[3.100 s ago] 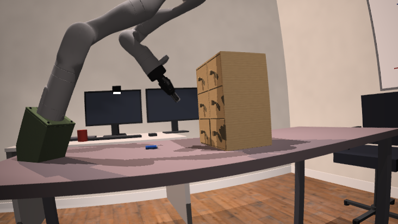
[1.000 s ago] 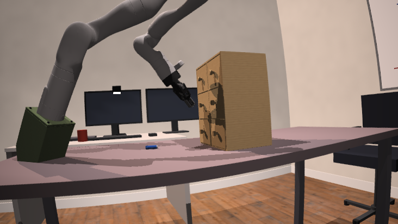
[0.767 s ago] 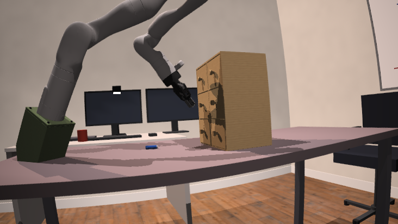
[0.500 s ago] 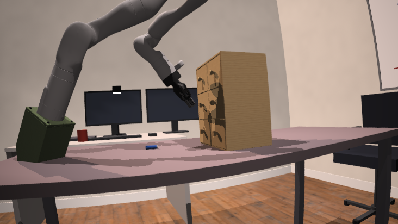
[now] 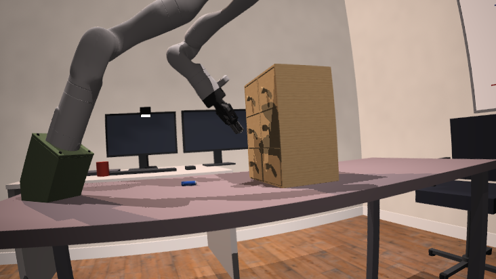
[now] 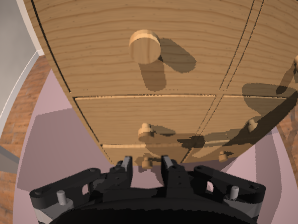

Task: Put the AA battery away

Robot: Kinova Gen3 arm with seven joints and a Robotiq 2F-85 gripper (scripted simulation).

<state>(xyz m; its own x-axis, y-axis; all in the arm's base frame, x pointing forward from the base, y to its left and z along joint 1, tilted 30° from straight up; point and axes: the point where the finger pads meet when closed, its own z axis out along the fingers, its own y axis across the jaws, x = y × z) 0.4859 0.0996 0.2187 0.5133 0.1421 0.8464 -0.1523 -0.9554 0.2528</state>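
No drawer is opened yet: the half-closed, unloaded gripper (image 5: pixel 238 129) is held near a knob (image 6: pixel 144 47), the battery (image 5: pixel 188 183) left mid-table.

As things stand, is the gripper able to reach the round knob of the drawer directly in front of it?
Probably yes. The gripper, partly open and holding nothing, points at the knob on the chest, with only free air between them. All drawer fronts look closed, and the blue battery lies away on the table.
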